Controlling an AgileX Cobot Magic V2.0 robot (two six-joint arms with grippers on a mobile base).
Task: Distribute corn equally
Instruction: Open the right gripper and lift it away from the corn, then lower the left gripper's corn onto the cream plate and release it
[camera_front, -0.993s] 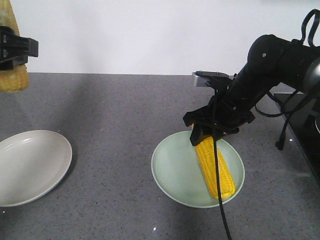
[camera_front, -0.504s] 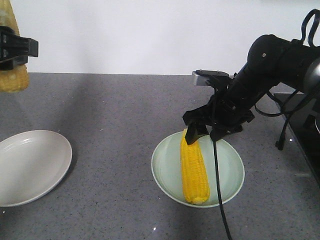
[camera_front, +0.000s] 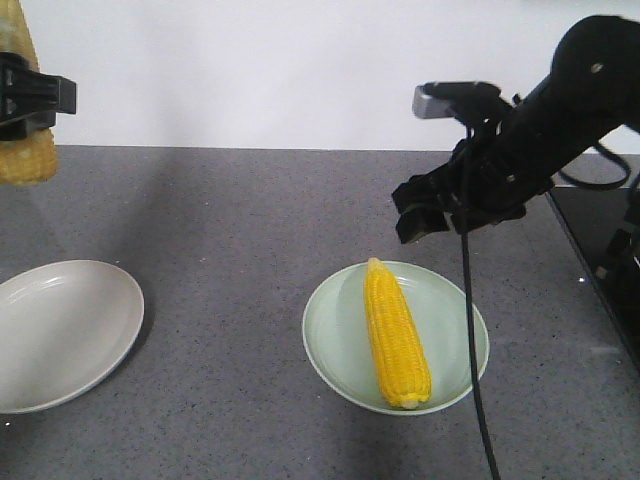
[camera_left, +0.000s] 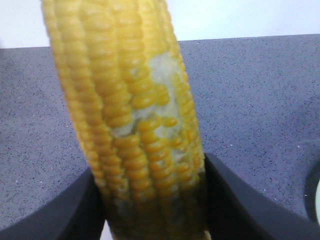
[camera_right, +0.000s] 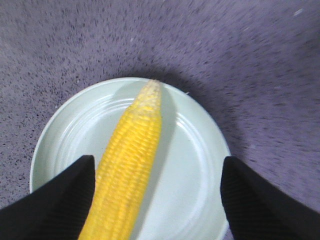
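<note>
Below the right gripper's (camera_front: 432, 208) open jaws one bright yellow corn cob (camera_front: 396, 336) lies on the pale green plate (camera_front: 335, 335), while the left gripper (camera_left: 155, 200) grips the second patchy yellow cob (camera_left: 130, 110), which probably goes next onto the white plate (camera_front: 60, 335) beneath it.

The hand (camera_left: 155, 200) grips a corn cob (camera_left: 130, 115) above the countertop (camera_left: 255, 100).

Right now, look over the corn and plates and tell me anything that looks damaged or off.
The cob in the left gripper has a bare patch where kernels are missing, plain in the left wrist view. The cob on the green plate looks whole and lies fully inside it. The white plate is empty.
</note>
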